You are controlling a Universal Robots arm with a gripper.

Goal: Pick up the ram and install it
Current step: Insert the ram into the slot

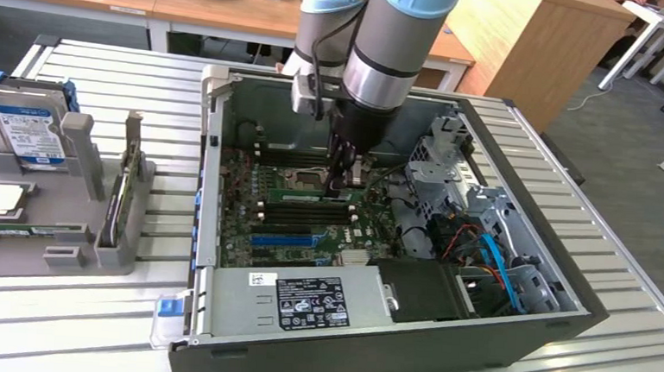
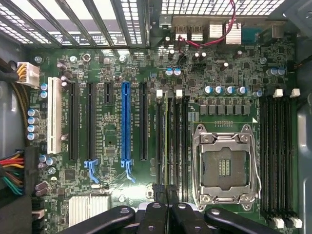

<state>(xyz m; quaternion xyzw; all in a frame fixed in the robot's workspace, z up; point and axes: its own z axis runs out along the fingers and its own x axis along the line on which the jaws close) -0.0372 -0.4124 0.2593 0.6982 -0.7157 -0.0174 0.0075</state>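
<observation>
Your claw point(image 1: 339, 186) hangs inside the open computer case point(image 1: 414, 355), fingers pinched narrow on the top edge of the ram point(image 2: 167, 141). In the wrist view the thin green strip runs straight out from between the two fingertips point(image 2: 157, 195).

Under everything lies the slatted table point(image 1: 58, 325). The case rests on it, side panel off, surrounding the claw. Well apart from the claw, toward the exterior view's left, a grey holder point(image 1: 76, 222) sits on the table with a hard drive point(image 1: 30, 133) propped upright in it.

Directly below the claw lies the motherboard point(image 2: 109, 141). The power supply point(image 1: 302, 301) lies nearer the exterior camera than the claw, along the case edge.

Just to one side of the claw is the processor socket point(image 2: 224, 165), its metal frame shut. A second bank of memory slots point(image 2: 278, 161) lies beyond the socket. On the claw's other side comes a blue slot point(image 2: 126, 122), then a white slot point(image 2: 54, 114) farther off.

The ram stands on edge among the black memory slots point(image 2: 159, 141) beside the socket. You cannot tell whether it is pressed fully home.
</observation>
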